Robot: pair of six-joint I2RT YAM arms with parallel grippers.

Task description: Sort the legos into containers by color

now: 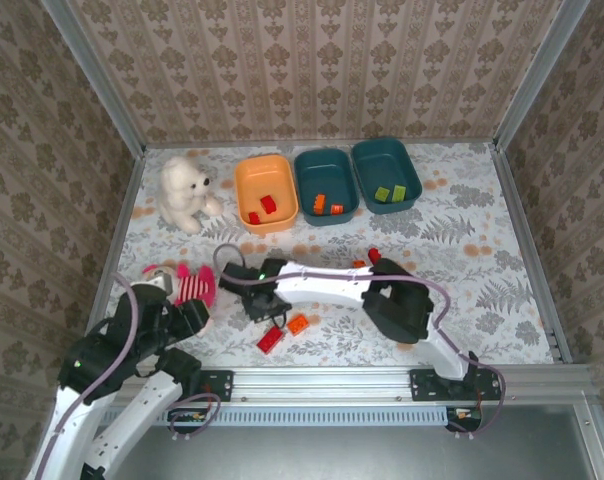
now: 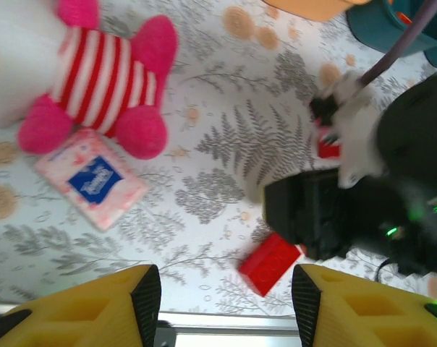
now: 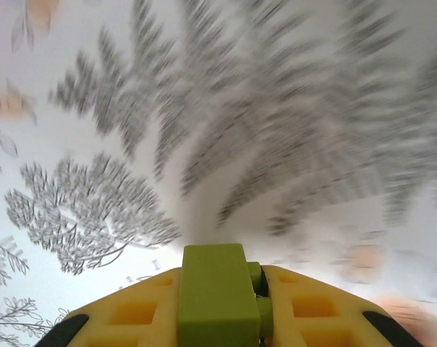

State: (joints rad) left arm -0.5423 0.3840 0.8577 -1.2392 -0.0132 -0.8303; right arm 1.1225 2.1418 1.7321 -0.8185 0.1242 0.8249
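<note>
Plainly, the card's blue label is too blurred to read. Orange tub holds red bricks, middle teal tub orange bricks, right teal tub green bricks. Right gripper clamps a lime brick; left gripper gapes, empty.

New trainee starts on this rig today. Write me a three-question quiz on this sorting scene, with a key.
1. True or false: the orange tub holds orange bricks.
2. What sits between the fingers of the right gripper? A) an orange brick B) a lime green brick C) nothing
3. Fill in: the jaws of the left gripper stand ____, with nothing between them.

Key
1. False: it holds red bricks.
2. B
3. open
</note>
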